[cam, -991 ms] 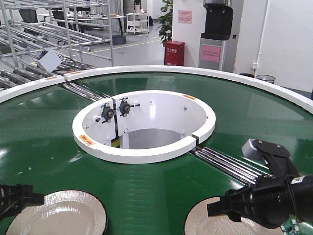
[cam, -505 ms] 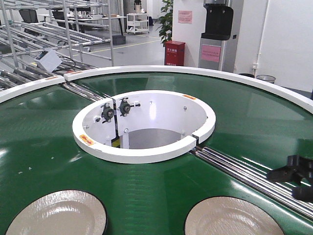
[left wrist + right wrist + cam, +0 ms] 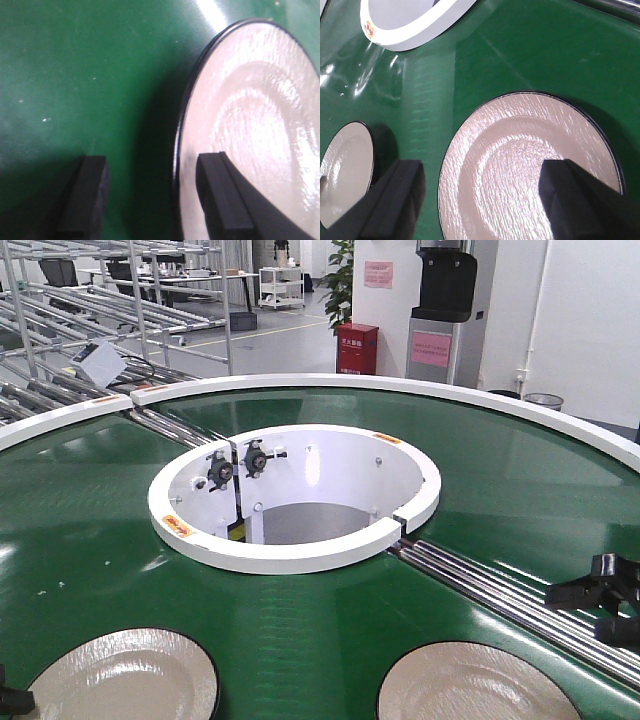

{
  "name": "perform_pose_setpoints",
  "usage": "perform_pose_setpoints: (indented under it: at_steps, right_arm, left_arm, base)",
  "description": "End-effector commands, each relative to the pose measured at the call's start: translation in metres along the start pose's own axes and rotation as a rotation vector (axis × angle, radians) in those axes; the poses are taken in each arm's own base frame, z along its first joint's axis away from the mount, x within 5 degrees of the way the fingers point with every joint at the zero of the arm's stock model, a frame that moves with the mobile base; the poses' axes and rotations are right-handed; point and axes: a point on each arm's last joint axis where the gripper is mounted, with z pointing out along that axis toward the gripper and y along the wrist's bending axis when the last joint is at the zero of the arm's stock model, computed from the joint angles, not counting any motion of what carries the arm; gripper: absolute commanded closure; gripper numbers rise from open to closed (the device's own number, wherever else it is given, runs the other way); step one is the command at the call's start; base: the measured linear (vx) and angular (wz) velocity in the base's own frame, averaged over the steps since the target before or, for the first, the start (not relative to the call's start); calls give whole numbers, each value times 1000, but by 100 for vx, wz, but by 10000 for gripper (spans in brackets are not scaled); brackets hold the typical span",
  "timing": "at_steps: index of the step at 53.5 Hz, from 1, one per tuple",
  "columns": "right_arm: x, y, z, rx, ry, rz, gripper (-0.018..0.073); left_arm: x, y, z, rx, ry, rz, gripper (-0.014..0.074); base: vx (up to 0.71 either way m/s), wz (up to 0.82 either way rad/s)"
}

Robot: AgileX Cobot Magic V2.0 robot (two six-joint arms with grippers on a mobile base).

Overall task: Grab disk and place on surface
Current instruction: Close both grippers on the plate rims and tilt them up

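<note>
A bright workshop with metal racks and a red cabinet is stretching out behind a green ring-shaped belt, which is curving around a white ring at its middle. Two pale, shiny disks are lying flat on the near belt, well apart: the left disk and the right disk. The right gripper is hanging to the right of the right disk with its jaws standing wide. The left gripper is also gaping wide, straddling the left disk's dark rim; whether it is touching cannot be told.
</note>
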Motion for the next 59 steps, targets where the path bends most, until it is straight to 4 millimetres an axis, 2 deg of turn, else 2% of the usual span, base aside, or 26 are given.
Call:
perform_pose_setpoints:
  at_steps: [1, 7, 13, 16, 20, 26, 42, 49, 59]
  right_arm:
    - [-10, 14, -12, -46, -72, -15, 31]
    - [-10, 15, -12, -48, -72, -14, 31]
    - [-10, 15, -12, -51, -71, -13, 31]
    - [-10, 15, -12, -52, -69, -13, 31]
    - [-10, 15, -12, -54, -66, -13, 31]
    - [-9, 15, -12, -51, -63, -16, 31]
    - [-8, 10, -12, 7, -47, -30, 31]
    - [-7, 2, -13, 92, -30, -57, 31]
    - [-4, -14, -8, 213, 22, -83, 31]
  left_arm:
    - [-9, -22, -7, 80, -45, 15, 104]
    - [-2, -34, 6, 92, -6, 67, 106]
    - [6, -37, 23, 112, 58, 68, 108]
    - [9, -38, 28, 123, 80, 65, 139]
    - [11, -40, 29, 147, 89, 67, 272]
    - [10, -44, 28, 185, 84, 61, 601]
    - [4, -66, 21, 430, 33, -45, 604]
    - [-3, -83, 5, 545, -42, -38, 603]
    - [-11, -103, -23, 608, -140, -7, 601]
  base:
    - [0, 0]
    - [0, 0]
    - [0, 0]
    - [0, 0]
    - [0, 0]
    - [0, 0]
    - [0, 0]
    - [0, 0]
    - [0, 0]
